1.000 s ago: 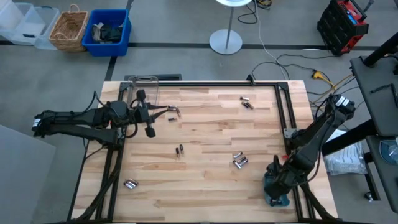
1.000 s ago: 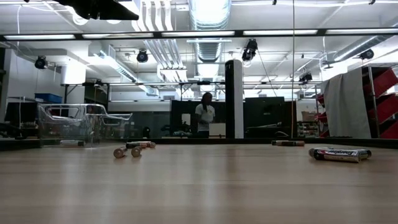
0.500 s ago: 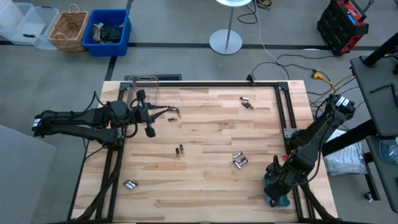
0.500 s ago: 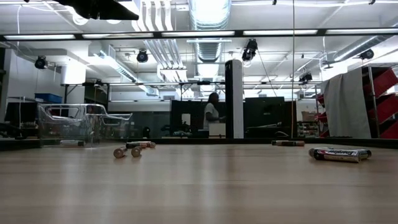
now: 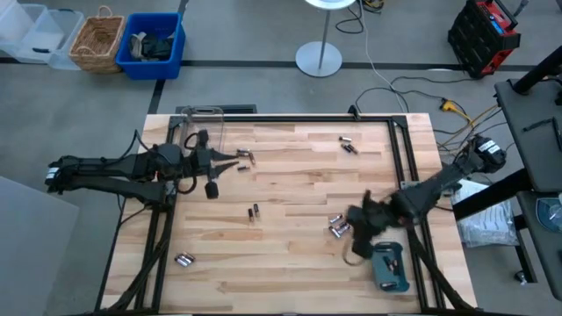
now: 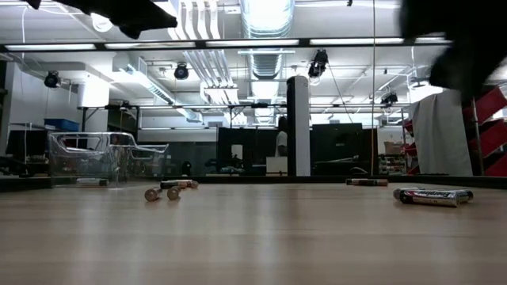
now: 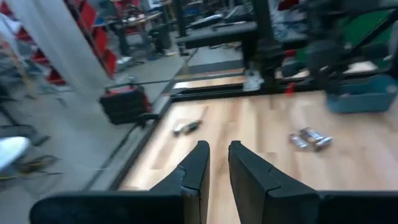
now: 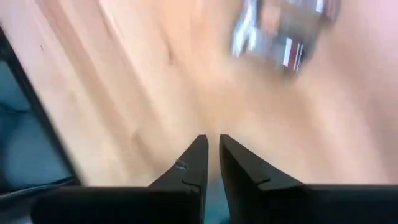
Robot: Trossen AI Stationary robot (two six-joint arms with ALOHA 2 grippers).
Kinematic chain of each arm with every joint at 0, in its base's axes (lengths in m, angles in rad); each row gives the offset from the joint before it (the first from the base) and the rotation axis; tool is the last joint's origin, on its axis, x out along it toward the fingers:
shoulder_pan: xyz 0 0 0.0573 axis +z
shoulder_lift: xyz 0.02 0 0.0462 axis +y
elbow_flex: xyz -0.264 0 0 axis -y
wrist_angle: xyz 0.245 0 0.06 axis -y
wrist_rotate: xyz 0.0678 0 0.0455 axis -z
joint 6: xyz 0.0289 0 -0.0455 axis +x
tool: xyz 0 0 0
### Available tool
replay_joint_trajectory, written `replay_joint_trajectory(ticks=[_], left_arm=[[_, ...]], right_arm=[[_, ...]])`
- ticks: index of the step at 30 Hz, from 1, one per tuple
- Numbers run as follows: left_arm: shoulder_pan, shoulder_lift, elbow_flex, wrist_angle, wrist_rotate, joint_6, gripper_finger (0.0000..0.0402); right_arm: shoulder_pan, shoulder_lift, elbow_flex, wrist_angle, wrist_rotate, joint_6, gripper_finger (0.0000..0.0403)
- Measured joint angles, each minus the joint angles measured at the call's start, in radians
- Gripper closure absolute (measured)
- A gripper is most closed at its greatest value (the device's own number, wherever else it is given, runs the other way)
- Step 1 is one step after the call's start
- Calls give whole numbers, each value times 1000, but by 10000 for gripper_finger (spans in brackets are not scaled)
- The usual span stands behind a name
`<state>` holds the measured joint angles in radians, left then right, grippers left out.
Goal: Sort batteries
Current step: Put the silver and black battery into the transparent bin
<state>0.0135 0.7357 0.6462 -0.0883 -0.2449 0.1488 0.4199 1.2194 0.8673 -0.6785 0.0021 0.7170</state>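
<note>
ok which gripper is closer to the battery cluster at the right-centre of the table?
Right. The right gripper hovers right beside the battery cluster, just off its side toward the teal tray. The left gripper sits far across the table near its left edge.

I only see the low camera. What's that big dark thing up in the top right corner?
Observer: That's the right arm. From above, the right gripper hangs over the table next to a cluster of batteries.
Operator: Is there somewhere to put them?
Observer: Yes, a teal tray sits near the table's edge, just beside that arm. Your view misses it.
Operator: And where's the other arm?
Observer: The left gripper hovers over the table's left side, near the clear box, holding nothing.
</note>
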Motion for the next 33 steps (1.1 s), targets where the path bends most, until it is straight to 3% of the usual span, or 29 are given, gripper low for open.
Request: replay_joint_trajectory(ticks=[6, 11, 18, 33], left_arm=[[0, 0, -74, 111, 1, -106, 361], [0, 0, -111, 149, 1, -200, 361], [0, 0, -112, 153, -6, -241, 361], [0, 0, -104, 156, -7, -240, 361]], right_arm=[[-216, 0, 0, 268, 1, -616, 372], [-332, 0, 0, 356, -1, -843, 372], [-416, 0, -12, 364, -3, -913, 372], [-423, 0, -17, 363, -6, -927, 372]])
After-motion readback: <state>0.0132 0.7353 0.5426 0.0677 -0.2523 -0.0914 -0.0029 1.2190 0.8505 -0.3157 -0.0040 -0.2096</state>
